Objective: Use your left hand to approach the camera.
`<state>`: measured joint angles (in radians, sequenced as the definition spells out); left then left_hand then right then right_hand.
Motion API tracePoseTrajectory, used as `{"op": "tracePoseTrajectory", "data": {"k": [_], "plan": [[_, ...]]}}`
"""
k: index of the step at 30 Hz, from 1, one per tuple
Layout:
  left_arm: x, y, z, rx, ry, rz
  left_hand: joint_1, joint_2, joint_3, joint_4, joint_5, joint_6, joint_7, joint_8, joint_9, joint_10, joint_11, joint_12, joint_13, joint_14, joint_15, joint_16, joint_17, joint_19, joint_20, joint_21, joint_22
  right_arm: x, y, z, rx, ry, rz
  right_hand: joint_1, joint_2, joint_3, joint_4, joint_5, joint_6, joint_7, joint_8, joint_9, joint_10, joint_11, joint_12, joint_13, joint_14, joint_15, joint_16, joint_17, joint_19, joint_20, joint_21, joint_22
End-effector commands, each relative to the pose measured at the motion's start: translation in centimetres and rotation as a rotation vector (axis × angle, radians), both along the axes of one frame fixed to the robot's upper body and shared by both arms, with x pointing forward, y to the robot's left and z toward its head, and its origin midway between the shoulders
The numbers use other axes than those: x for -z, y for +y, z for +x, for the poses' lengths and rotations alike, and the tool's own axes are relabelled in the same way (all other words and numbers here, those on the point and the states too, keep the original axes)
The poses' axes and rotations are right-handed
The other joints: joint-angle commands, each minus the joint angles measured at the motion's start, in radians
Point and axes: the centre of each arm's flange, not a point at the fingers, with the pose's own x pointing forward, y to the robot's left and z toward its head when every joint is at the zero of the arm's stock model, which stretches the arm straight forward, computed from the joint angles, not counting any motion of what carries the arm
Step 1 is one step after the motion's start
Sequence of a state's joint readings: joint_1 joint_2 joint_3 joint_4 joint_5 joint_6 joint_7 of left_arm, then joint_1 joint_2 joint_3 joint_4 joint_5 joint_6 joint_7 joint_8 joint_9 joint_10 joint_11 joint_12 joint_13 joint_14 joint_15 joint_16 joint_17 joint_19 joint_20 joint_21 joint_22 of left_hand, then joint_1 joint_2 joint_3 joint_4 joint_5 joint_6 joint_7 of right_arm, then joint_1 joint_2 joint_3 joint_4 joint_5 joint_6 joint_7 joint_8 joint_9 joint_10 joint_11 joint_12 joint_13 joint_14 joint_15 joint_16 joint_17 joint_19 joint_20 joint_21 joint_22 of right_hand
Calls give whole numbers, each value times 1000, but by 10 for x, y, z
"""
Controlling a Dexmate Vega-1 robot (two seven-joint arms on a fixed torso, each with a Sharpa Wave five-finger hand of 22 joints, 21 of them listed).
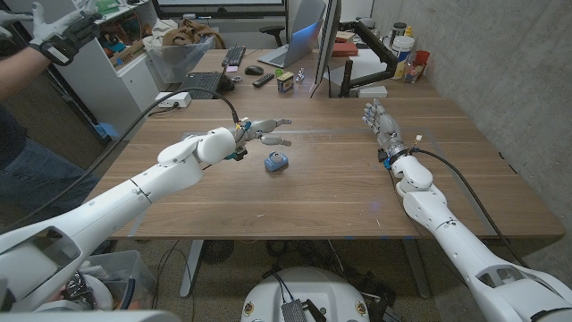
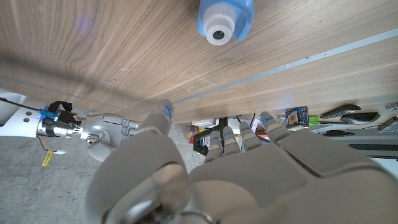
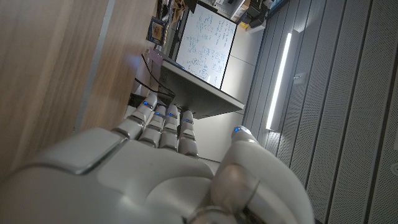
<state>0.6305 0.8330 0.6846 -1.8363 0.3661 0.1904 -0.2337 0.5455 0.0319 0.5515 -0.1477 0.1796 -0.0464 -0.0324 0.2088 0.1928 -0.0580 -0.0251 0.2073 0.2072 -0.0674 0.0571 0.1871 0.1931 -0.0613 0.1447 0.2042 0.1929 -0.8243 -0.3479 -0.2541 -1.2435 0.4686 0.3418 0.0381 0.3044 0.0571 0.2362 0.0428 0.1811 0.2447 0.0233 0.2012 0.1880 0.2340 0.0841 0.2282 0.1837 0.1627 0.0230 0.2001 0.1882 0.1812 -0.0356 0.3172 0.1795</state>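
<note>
The robot's left hand (image 1: 262,131) is hovering with fingers spread and holding nothing, just beside the small blue camera (image 1: 275,162) sitting mid-worktop (image 1: 322,192), while the right hand (image 1: 379,122), fingers together and empty, is waiting well apart

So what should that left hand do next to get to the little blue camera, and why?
Probably ease the left hand a little further down toward the blue camera. The hand hovers just beside it with fingers spread and nothing held, and a strip of bare table separates them. The right hand waits far off.
</note>
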Motion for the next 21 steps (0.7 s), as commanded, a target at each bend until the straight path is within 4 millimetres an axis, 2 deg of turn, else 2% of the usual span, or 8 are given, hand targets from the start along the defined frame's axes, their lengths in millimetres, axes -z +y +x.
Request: {"op": "tracePoseTrajectory", "data": {"k": [1,21], "plan": [[11,-1,6,-1,30,20,7,-3,-1,-2,3,1,-7,-3,6,-11,1,4,6,-10,0,6,4,2,8,10,5,1,3,2,1,2,3,7,-3,2,-3,0,8,-3,0,2,7,-5,-1,4,11,0,1,5,11,-1,-5,1],[24,1,13,-11,68,32,11,-4,-1,1,4,2,-8,-2,6,-12,0,7,7,-9,1,8,5,3,9,12,6,2,7,8,-2,12,2,7,-1,1,-4,0,8,-4,-1,2,11,-4,-1,4,12,0,0,5,13,0,-10,1]]}}
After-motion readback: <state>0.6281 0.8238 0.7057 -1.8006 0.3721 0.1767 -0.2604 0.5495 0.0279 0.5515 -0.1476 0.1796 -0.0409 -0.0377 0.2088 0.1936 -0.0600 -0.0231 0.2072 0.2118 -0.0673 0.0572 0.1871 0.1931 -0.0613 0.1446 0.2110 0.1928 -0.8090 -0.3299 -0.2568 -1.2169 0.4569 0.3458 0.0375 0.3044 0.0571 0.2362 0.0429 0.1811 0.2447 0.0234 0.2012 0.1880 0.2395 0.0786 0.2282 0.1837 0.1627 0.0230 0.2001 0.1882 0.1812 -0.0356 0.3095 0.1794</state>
